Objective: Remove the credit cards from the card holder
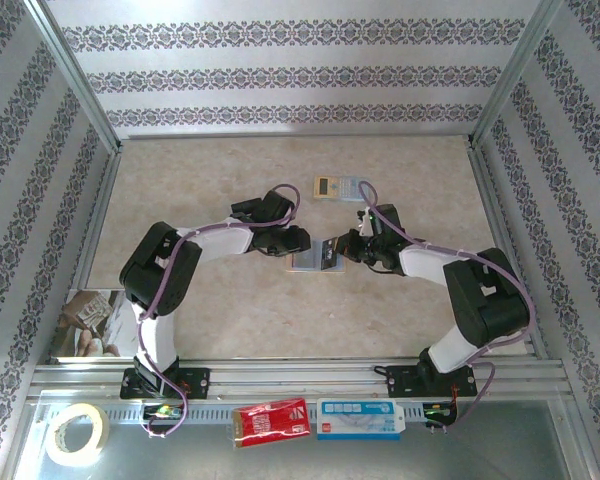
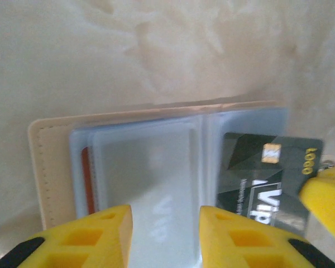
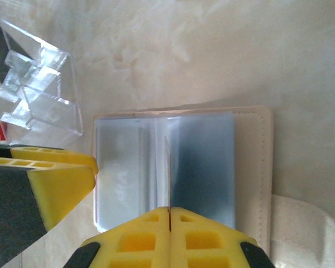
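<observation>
Found tan-beige folding card holder [image 2: 50,167] with pale blue-grey sleeves lying open on pale marbled tabletop [image 1: 230,180], below parted, empty left gripper [image 2: 166,223], with black plastic credit card [image 2: 262,178] partly out of its sleeve, pinched edgewise in clenched right gripper [image 3: 169,215] for withdrawal.

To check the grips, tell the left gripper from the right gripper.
The left gripper is open, jaws apart above the card holder; the right gripper is shut. The left gripper grips nothing; the right gripper pinches the black VIP credit card by its edge. Both have yellow fingers at the open card holder.
</observation>
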Motion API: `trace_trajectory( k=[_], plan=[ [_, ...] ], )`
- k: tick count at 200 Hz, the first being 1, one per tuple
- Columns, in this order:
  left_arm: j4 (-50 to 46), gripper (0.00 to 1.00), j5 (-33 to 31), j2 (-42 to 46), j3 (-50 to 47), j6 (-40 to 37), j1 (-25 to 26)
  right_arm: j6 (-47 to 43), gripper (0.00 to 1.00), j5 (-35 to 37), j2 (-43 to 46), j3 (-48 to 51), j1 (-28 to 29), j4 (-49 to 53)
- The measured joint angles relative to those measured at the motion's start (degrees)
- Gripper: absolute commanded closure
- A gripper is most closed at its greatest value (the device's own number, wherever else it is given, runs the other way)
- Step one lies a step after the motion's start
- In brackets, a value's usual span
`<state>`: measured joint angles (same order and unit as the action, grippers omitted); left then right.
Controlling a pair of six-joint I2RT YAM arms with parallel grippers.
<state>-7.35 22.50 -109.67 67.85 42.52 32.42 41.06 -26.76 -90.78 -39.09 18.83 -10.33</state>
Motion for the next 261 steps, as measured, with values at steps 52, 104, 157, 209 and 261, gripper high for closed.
trace_trajectory(
  k=[52, 104, 157, 209, 261],
  plan=[
    [10.9, 0.46, 4.4, 5.2, -6.7, 7.3, -1.8, 5.6, 1.0, -4.3, 6.6, 5.1, -2.6, -9.0],
    [28.7, 0.32, 12.2, 9.3, -12.8, 14.5, -2.3, 14.6, 1.0, -8.3, 11.1, 7.8, -3.4, -20.6],
    [37.9, 0.43, 15.6, 12.5, -13.6, 19.1, -2.4, 24.2, 1.0, -11.5, 10.8, 7.9, -4.0, -32.0],
    [40.4, 0.6, 16.9, 13.1, -14.4, 21.0, -2.4, 32.3, 1.0, -13.8, 6.4, 7.9, -4.1, -42.5],
    [40.5, 0.98, 17.4, 14.0, -14.9, 21.3, -2.5, 34.5, 0.94, -14.3, 5.4, 7.9, -4.2, -45.8]
  ],
)
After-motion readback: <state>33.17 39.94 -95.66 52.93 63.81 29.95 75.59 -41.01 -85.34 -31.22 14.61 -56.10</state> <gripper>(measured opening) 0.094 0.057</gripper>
